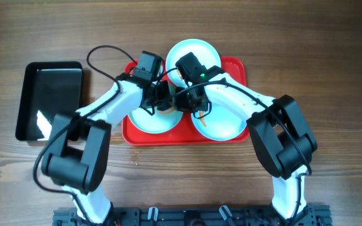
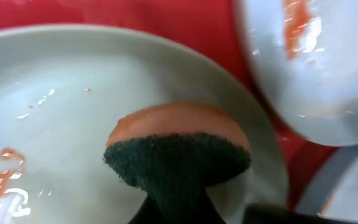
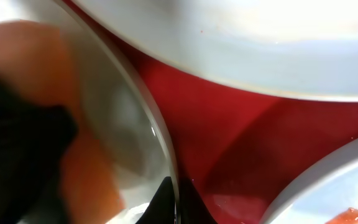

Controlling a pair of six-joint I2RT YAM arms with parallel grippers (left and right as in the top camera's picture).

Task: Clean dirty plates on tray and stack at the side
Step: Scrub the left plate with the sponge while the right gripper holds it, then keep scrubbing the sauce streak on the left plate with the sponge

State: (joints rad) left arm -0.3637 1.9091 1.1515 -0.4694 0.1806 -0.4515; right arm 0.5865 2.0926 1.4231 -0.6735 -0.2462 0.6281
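tray [image 1: 234, 68] at table centre, three plates [image 1: 193, 50] on it at 12, 7 and 5 o'clock | left gripper [image 1: 162, 99] clenched on sponge [image 2: 179, 149] over smeared 7 o'clock plate [image 2: 73, 124] | right gripper [image 1: 193, 103] at that rim, grip unclear, view blurred | black bin [image 1: 24, 100] at 9 o'clock | arms hide tray middle

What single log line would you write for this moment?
left gripper: sponge over smeared plate | right gripper: at that plate's rim | tray: three plates
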